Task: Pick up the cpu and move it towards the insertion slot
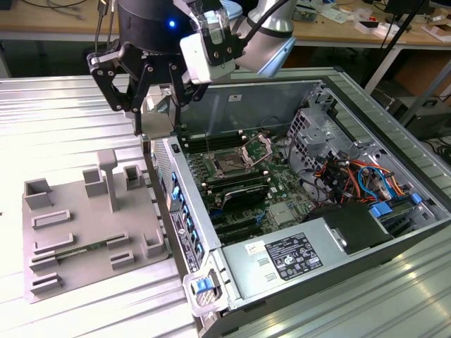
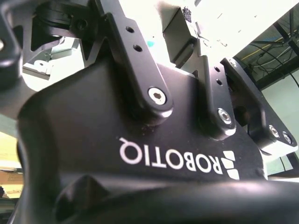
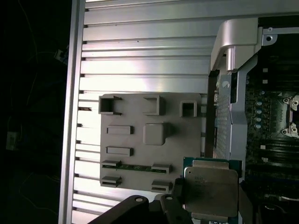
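Above the wall of the computer case (image 1: 177, 201), beside the grey fixture (image 1: 84, 225), the cpu (image 3: 211, 191) is gripped flat in the claw (image 1: 156, 121) and held clear of every edge. The insertion slot (image 1: 230, 165) is seen well apart inside the case, with open air over the board.

Exterior view bright, glare on table (image 1: 56, 105) — first wrist view dim, second wrist view bg overexposed

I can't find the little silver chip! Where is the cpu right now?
The cpu is held in the gripper, above where the grey fixture meets the computer case, on the exterior view's left of the insertion slot.
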`<move>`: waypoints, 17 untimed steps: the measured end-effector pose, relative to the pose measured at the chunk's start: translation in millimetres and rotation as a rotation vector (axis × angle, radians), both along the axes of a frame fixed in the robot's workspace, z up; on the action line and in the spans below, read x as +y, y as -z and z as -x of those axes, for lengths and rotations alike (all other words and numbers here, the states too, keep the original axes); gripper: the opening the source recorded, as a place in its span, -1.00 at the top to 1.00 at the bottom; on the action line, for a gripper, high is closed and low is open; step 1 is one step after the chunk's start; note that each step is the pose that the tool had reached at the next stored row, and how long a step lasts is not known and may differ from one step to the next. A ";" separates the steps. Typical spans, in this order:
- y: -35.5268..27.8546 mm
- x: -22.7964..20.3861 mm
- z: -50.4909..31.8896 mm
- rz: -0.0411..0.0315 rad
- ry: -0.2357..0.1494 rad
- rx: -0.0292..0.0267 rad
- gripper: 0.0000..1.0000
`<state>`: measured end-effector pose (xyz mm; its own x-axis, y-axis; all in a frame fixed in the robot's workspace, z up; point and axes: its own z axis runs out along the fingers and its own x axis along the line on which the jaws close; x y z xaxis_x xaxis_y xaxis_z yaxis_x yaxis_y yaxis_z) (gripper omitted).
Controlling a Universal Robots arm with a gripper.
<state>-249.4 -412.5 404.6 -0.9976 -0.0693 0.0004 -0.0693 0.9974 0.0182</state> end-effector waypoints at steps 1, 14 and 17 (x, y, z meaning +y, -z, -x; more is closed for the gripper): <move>0.1 0.0 -0.3 0.0000 0.000 0.0000 -0.06; 0.9 0.0 -5.0 0.0000 0.000 -0.0001 -0.06; 1.1 0.0 -5.8 -0.0001 0.000 -0.0001 -0.06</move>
